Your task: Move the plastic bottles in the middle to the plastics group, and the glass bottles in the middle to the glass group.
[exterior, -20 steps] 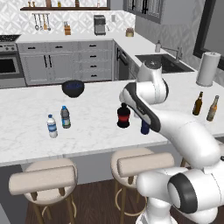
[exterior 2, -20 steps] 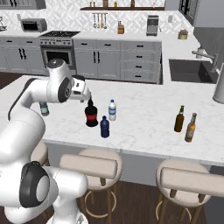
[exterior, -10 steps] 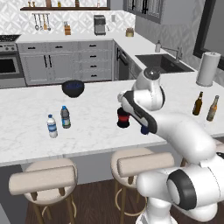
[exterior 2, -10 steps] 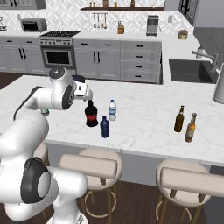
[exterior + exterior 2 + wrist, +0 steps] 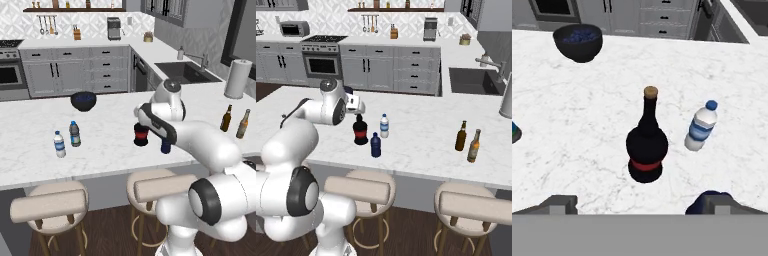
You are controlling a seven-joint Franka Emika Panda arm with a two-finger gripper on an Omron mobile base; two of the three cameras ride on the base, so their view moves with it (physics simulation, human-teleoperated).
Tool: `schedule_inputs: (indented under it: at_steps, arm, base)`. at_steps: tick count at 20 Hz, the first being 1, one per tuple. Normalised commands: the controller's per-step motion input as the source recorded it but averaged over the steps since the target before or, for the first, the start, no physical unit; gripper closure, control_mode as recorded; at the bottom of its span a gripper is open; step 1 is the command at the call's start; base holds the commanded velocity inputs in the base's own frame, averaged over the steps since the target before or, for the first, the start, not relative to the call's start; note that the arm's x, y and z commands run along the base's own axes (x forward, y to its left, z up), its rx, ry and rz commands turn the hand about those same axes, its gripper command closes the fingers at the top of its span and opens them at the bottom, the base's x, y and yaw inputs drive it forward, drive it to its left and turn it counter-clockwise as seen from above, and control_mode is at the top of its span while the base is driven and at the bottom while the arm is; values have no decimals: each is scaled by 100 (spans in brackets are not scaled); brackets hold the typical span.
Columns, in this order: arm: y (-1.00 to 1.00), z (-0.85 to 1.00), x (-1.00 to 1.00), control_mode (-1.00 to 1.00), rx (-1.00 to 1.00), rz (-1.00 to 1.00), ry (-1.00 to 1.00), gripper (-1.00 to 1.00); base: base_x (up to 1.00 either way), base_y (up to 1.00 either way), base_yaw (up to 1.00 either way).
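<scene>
The squat dark bottle with a red label (image 5: 646,145) (image 5: 360,131) (image 5: 141,135) stands upright in the middle of the marble counter (image 5: 421,120). My gripper (image 5: 641,205) (image 5: 358,106) hovers above and in front of it, open, with nothing between the fingertips (image 5: 559,204). Right of the squat bottle stands a clear bottle with a blue cap and blue label (image 5: 701,126) (image 5: 384,126). A navy bottle (image 5: 375,145) (image 5: 165,146) stands nearer the front edge. The plastics group (image 5: 59,144) (image 5: 75,133) is at the left. The two brown beer bottles (image 5: 461,136) (image 5: 474,146) stand at the right.
A dark bowl (image 5: 578,42) (image 5: 83,100) sits on the counter's far side. A paper towel roll (image 5: 237,79) stands at the right end, and a sink (image 5: 476,80) lies beyond. Two stools (image 5: 50,205) (image 5: 165,187) stand under the front edge.
The hand has swung a little closer to the squat red-labelled bottle. The jaws stay wide apart and the bottles have not moved.
</scene>
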Motion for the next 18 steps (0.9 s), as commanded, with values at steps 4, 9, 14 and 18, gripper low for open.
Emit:
schedule_inputs:
  at_steps: [4,9,14,18]
  arm:
    - [0,-28,24,-100,-2,6,0,-100]
    - [0,-14,43,-100,-6,1,6,-100]
    - [1,-11,48,-100,-3,0,8,-100]
    - [0,-22,44,-100,0,0,13,-100]
  base:
    - [0,0,0]
    - [0,0,0]
    - [0,0,0]
    - [0,0,0]
